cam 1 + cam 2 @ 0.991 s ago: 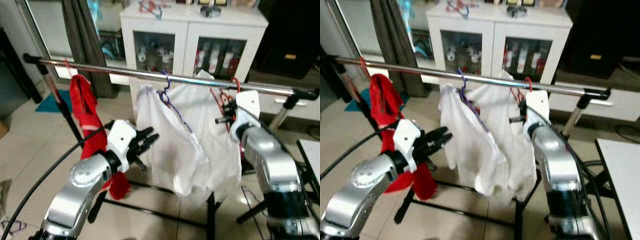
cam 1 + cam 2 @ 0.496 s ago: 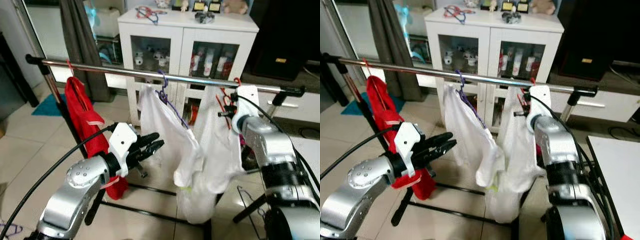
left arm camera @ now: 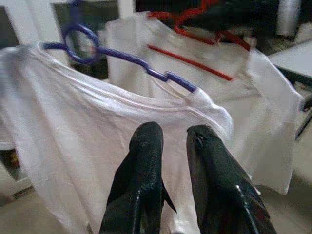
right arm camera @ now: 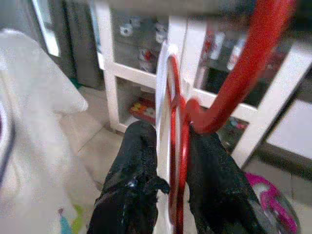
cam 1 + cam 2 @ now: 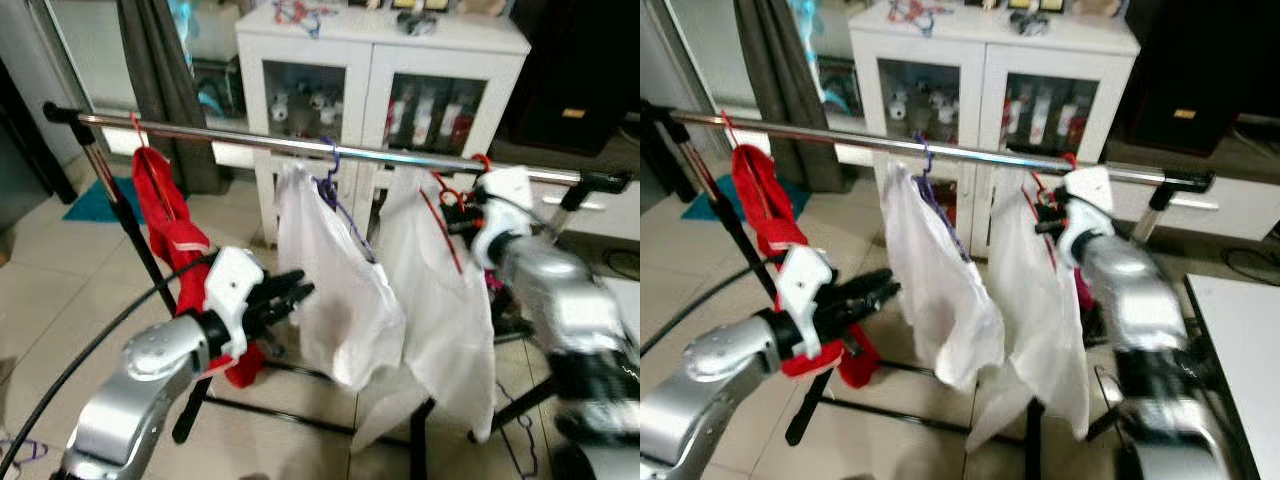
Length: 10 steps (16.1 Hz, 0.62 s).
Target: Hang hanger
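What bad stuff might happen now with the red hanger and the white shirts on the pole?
The right gripper is pinched on the red hanger, whose hook sits on the metal rail. If the arm pulls away before letting go, it might drag the hook off, and the white shirt on it could drop to the floor. The left gripper is close to the other white shirt and may snag its cloth.
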{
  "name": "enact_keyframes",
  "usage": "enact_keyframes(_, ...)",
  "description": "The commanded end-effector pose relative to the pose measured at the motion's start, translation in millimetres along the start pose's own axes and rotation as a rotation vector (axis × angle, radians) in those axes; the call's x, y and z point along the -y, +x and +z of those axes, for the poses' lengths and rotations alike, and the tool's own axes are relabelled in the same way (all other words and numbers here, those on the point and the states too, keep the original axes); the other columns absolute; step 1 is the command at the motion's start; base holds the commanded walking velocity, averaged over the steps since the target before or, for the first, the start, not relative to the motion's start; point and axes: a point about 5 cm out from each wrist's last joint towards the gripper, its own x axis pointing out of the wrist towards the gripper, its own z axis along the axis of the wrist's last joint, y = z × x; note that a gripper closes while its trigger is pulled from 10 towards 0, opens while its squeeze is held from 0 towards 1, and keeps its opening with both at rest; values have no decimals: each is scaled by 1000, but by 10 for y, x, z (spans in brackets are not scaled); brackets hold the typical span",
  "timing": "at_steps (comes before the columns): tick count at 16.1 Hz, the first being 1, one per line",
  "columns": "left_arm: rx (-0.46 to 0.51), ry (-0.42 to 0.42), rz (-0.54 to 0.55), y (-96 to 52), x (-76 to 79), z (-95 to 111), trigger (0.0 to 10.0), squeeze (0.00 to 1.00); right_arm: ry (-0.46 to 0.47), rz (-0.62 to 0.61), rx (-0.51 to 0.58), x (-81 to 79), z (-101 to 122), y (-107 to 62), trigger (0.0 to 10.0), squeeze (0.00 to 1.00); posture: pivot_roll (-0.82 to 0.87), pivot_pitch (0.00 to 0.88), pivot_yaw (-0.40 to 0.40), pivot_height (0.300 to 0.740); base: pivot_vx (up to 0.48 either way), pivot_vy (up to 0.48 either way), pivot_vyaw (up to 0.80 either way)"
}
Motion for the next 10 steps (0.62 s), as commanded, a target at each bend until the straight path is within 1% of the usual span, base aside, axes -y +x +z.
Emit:
enact_keyframes(1, 18, -3, 21, -22, -16, 43, 10000, 0, 5, 80, 31, -67, 95, -56, 10000, 1000, 87, 0, 20, 740, 0, 0, 0)
enact_keyframes(2, 31, 11, 48, -33, -30, 56, 10000, 0, 19, 176, 57, -116, 138, -192, 10000, 1000, 83, 0, 23, 740, 0, 0, 0)
enact_keyframes(3, 22, 21, 66, -35, -39, 49, 10000, 0, 6, 225, 90, -150, 175, -278, 10000, 1000, 81, 0, 27, 740, 0, 0, 0)
enact_keyframes(4, -2, 45, 116, -46, -69, 20, 10000, 0, 11, 319, 174, -233, 276, -490, 10000, 1000, 73, 3, 35, 740, 0, 0, 0)
enact_keyframes(5, -1, 48, 128, -49, -80, 21, 10000, 0, 16, 325, 177, -243, 288, -519, 10000, 1000, 73, 3, 35, 740, 0, 0, 0)
enact_keyframes(6, 4, 56, 160, -55, -122, 30, 10000, 0, 21, 356, 175, -310, 316, -539, 10000, 1000, 67, 4, 41, 740, 0, 0, 0)
enact_keyframes(7, 6, 64, 191, -58, -174, 41, 10000, 0, 15, 409, 160, -421, 331, -524, 10000, 1000, 67, 4, 41, 740, 0, 0, 0)
enact_keyframes(8, 4, 80, 223, -64, -230, 53, 10000, 0, 27, 449, 154, -549, 334, -463, 10000, 1000, 67, 4, 41, 740, 0, 0, 0)
enact_keyframes(9, 4, 90, 269, -81, -292, 66, 10000, 0, 65, 430, 138, -648, 324, -340, 10000, 1000, 67, 4, 41, 740, 0, 0, 0)
enact_keyframes(10, 3, 93, 297, -94, -326, 72, 10000, 0, 87, 410, 122, -697, 310, -261, 10000, 1000, 67, 4, 41, 740, 0, 0, 0)
